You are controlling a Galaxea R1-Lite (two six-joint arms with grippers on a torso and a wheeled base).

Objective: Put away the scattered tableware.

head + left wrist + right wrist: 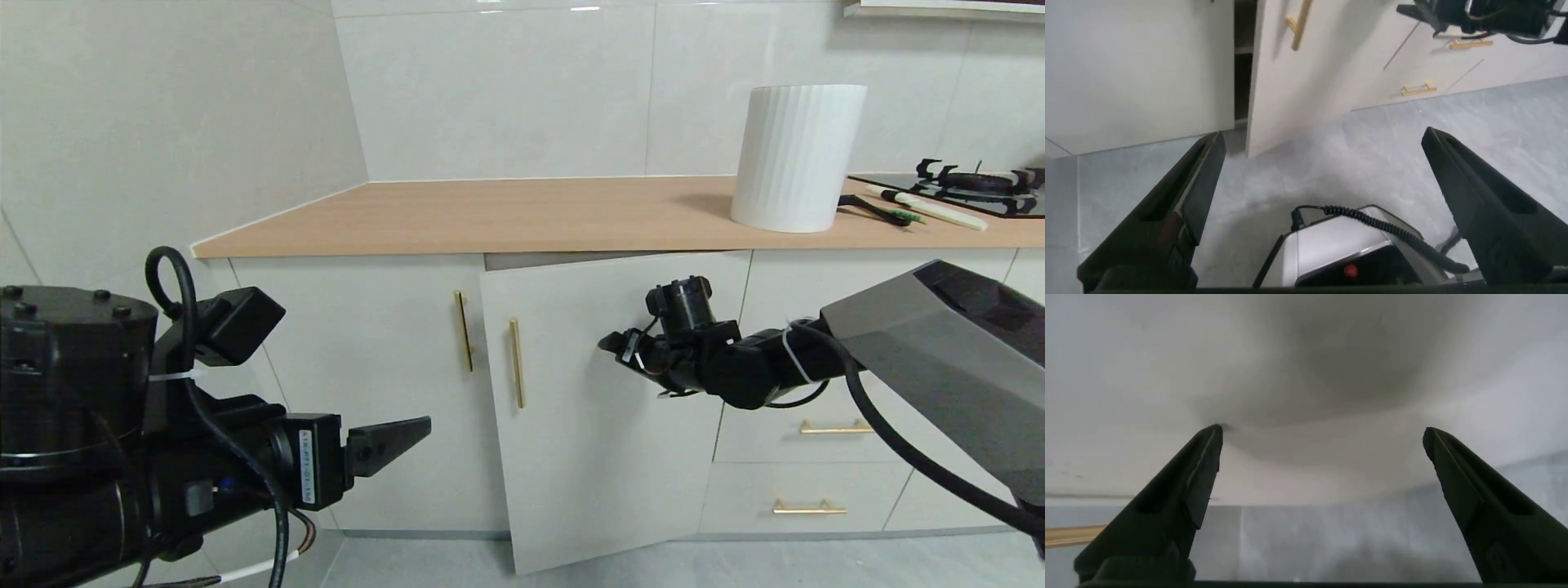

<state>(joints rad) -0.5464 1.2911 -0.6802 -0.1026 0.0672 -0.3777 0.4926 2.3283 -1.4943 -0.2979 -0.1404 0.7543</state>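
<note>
Well, right gripper [612,346] near ajar door [588,482]

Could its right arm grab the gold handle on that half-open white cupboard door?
Probably yes: the right gripper is open close to the white cupboard door, beside its gold bar handle, nothing between them.

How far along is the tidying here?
Not done yet: the cabinet door stands ajar. In hand: the right gripper, open, sits at the door's face; the left gripper hangs open and empty. Left: the utensils lie on the counter beside the white container, none put away.
</note>
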